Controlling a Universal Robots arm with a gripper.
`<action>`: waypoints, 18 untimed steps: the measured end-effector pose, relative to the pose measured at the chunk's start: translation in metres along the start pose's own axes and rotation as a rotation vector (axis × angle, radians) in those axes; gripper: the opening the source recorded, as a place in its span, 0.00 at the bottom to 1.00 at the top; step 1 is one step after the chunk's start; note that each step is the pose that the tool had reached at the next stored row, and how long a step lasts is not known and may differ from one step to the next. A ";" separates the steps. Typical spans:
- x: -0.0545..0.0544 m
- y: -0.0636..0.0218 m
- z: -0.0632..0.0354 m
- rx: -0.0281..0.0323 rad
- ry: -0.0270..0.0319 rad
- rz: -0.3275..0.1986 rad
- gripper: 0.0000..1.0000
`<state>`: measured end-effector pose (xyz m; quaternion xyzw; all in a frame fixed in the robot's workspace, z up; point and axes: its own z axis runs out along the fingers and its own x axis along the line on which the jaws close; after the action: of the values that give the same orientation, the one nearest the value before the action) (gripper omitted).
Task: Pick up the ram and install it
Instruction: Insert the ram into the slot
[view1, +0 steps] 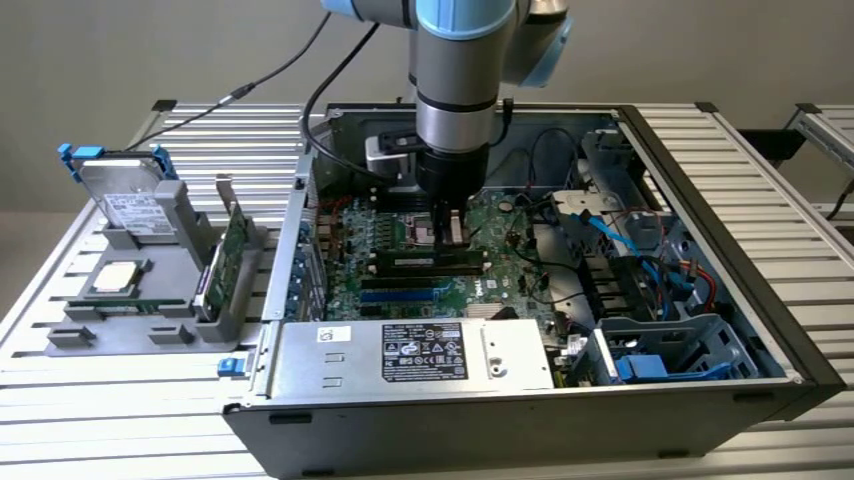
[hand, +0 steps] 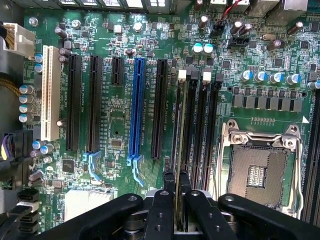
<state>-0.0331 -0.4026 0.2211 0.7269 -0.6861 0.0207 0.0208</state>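
Ram (hand: 180, 145): held edge-on, pinched between the closed-in fingers of the gripper (hand: 178, 200); positioned over the black memory slots (hand: 207, 130) of the motherboard (hand: 115, 40); beside the processor socket (hand: 260, 170); inside the open computer case (view1: 534, 430).

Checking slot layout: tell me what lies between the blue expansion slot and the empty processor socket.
Wrist view: one black expansion slot, then the black memory slots, with the ram edge-on along them.
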 end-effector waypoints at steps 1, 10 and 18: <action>0.000 0.0000 0.0004 0.0000 0.0002 0.000 0.14; 0.000 0.0000 0.0018 -0.0004 0.0003 0.000 0.14; 0.000 -0.0001 0.0020 -0.0085 -0.0002 -0.001 0.14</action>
<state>-0.0329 -0.4025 0.2191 0.7270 -0.6860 0.0177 0.0238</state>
